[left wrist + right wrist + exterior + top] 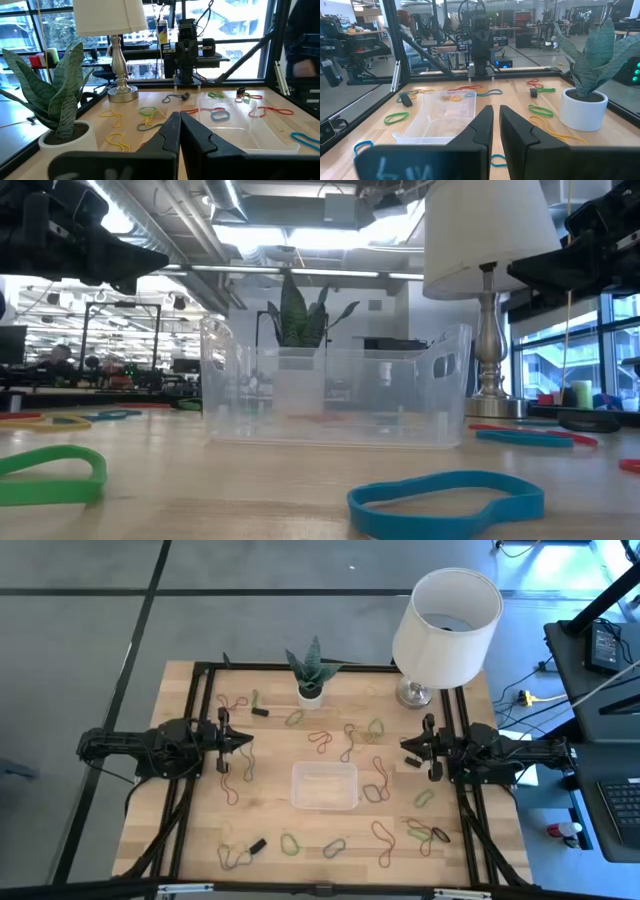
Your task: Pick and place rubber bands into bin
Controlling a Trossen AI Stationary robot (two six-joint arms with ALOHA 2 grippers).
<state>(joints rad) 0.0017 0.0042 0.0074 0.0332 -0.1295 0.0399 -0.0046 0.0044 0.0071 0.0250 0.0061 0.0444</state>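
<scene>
Small, shallow bin of clear plastic with rounded corners (pixel 324 785): centre of the high view, on the pale wooden tabletop (pixel 200 830); appears empty, so the task looks barely begun; its central spot probably lets either arm reach it.

Thin, floppy rubber bands in green, red, brown and yellowish colours (pixel 380 830): scattered flat all round the bin, most toward the lower and right parts of the high view, none inside it; a green loop (pixel 50 477) and a blue loop (pixel 445 502) lie nearest the low camera.

Left hand (pixel 240 742): left of centre in the high view, raised off the tabletop, fingers together, holding nothing; pointed toward the bin, apparently waiting.

Right hand (pixel 408 746): right of centre in the high view, likewise raised; fingers nearly together with a slim gap, nothing visible between them.

Other items: small spiky green plant in a white pot (pixel 309 675), upper centre; table lamp with white shade and silvery base (pixel 445 615), upper right; small black blocky pieces (pixel 258 844) among the bands.

Obstructions: plant and lamp crowd the bands along the upper edge; black pieces lie close beside some loops and could be caught by mistake; the flat bands offer little to grip.
</scene>
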